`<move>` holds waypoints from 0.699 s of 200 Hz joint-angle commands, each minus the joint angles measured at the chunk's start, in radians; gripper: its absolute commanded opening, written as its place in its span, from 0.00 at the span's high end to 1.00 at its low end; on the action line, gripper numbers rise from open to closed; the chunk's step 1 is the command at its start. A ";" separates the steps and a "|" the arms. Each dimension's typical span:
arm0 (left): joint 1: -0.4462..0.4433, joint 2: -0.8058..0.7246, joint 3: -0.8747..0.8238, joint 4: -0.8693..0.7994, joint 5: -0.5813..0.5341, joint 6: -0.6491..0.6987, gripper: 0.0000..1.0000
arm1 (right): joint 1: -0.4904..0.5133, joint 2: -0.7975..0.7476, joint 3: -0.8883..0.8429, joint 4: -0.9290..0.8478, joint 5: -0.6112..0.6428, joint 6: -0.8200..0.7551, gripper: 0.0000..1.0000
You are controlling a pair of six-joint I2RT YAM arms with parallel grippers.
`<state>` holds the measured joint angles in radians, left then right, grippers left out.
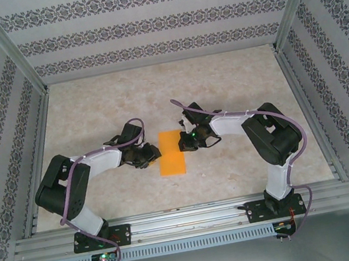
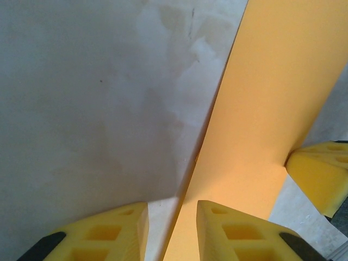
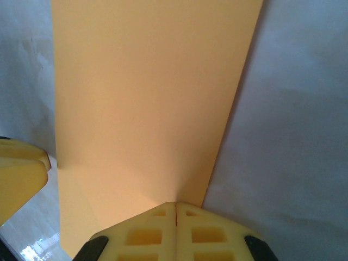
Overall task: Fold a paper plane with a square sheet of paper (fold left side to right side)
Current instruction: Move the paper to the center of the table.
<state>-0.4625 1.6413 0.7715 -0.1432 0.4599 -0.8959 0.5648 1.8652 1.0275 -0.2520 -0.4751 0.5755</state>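
The square sheet of paper (image 1: pixel 173 161) lies flat mid-table as a bright orange upright rectangle, narrower than tall. A paper plane is out of view. My left gripper (image 1: pixel 152 153) is at the sheet's left edge. In the left wrist view its fingers (image 2: pixel 171 209) stand apart astride that edge, one on the table, one over the paper (image 2: pixel 266 109). My right gripper (image 1: pixel 182 142) is at the sheet's upper right. In the right wrist view its tips (image 3: pixel 175 205) are shut together and rest on the paper (image 3: pixel 147 92) near its right edge.
The pale marbled tabletop (image 1: pixel 234 87) is ringed by patterned walls and an aluminium frame (image 1: pixel 189 218) at the near edge. A yellow finger of the other gripper shows at the side of each wrist view.
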 commanded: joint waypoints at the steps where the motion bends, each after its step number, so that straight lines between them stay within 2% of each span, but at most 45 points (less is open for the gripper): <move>1: -0.023 0.061 0.028 0.128 0.061 -0.008 0.71 | -0.012 0.019 -0.008 -0.061 0.064 -0.017 1.00; 93: -0.022 -0.033 0.032 0.052 -0.006 0.018 0.69 | -0.016 0.028 -0.006 -0.058 0.059 -0.022 1.00; 140: -0.022 -0.014 0.037 0.062 -0.003 0.019 0.68 | -0.017 0.028 -0.013 -0.058 0.061 -0.023 1.00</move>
<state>-0.4770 1.6318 0.7860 -0.1120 0.4603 -0.8936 0.5644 1.8652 1.0275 -0.2520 -0.4751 0.5716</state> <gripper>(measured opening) 0.318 0.057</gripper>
